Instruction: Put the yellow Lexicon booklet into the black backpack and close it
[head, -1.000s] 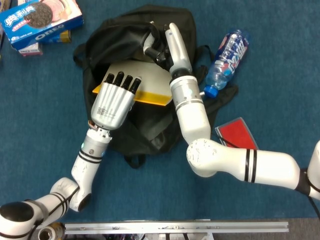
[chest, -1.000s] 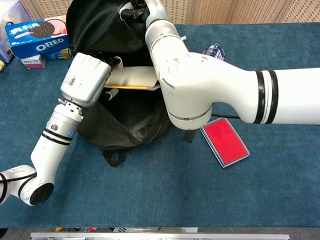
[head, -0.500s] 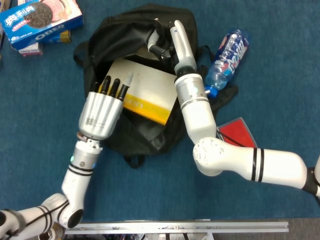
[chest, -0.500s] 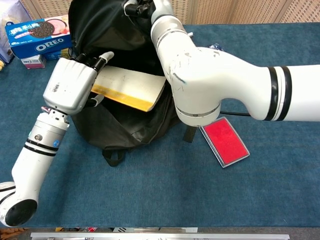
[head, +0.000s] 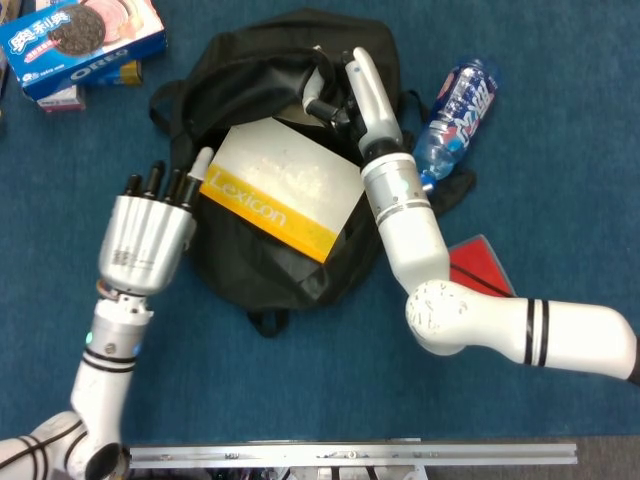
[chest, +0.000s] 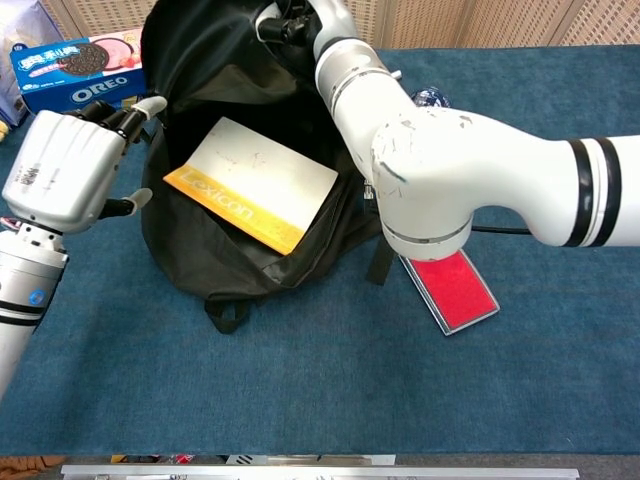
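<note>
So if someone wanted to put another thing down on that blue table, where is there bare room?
The widest bare stretch is the near strip of the table, in front of the black backpack and the red booklet. The far right corner also looks bare. It is crowded around the Oreo box, and between backpack and water bottle.

A lab-style test bench: blue felt-covered table (head: 560, 60), metal rail (head: 350, 455) at its edge, perforated wall panels (chest: 480, 20).
</note>
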